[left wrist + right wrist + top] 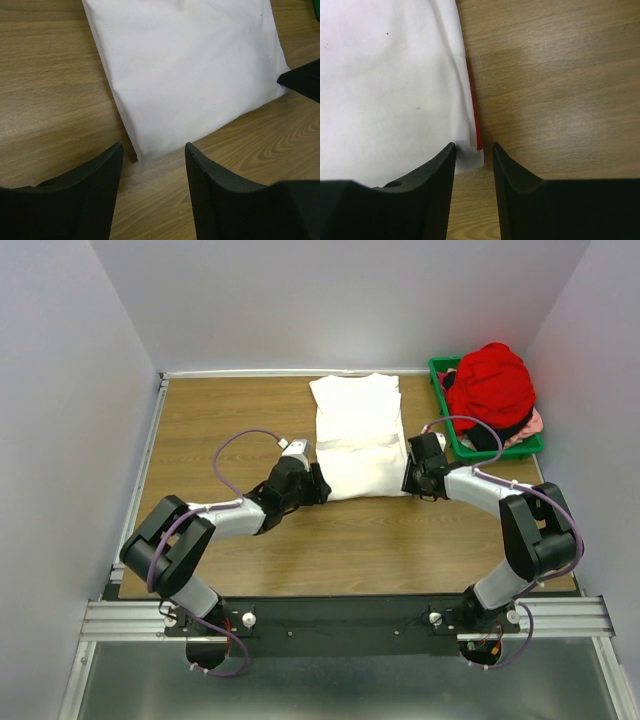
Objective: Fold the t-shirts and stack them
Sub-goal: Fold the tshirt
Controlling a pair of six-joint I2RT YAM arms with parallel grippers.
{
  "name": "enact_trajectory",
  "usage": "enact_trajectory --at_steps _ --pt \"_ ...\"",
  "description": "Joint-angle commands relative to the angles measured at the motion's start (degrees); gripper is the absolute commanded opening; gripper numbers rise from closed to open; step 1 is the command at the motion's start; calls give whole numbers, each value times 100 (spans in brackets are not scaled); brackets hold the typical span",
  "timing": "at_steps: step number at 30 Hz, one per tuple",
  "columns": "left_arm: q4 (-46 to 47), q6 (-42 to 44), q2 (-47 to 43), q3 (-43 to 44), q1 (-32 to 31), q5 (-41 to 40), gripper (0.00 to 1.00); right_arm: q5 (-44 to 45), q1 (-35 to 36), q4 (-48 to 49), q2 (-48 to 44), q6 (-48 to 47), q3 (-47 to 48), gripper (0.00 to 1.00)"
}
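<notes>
The left gripper (154,149) stands open and empty at the 7 o'clock corner of the white shirt (355,435). The right gripper (474,146), half open, straddles its 5 o'clock corner without pinching.

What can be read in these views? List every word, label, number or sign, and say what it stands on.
No text can be read in any view.
white t-shirt: plain cloth faces up, no print showing; only a red sliver shows at its edge, with no letters.
red t-shirt and green bin: no text or label visible.
</notes>
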Motion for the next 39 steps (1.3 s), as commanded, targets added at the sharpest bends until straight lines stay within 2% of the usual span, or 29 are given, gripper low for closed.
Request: enact_trajectory --at_steps 1,5,9,11,24,34,37,38,39 --pt "19 -117 -217 -141 -76 -136 60 -214 -32 -30 -141 202 -217 41" --pt "-25 -169 -244 -194 -120 -233 60 -241 -32 -30 -133 246 -313 39" --pt "-147 -213 -112 -159 -172 -312 60 -214 -41 -21 -36 211 -322 32" --pt "-244 -275 -77 -107 -216 -452 60 -240 -41 -21 -10 211 -314 24" --pt "-315 -503 292 -28 -348 -664 54 -240 -41 -21 26 176 -331 23" --pt "-219 -539 652 104 -410 -707 38 -240 -41 -21 17 167 -305 23" --pt "-236 -556 679 87 -401 -690 24 -258 -41 -21 17 167 -305 22" --pt "-245 -565 670 61 -410 -690 13 -258 -49 -21 8 159 -314 18" --pt "-245 -565 662 43 -401 -707 7 -258 -41 -29 -9 150 -305 17"
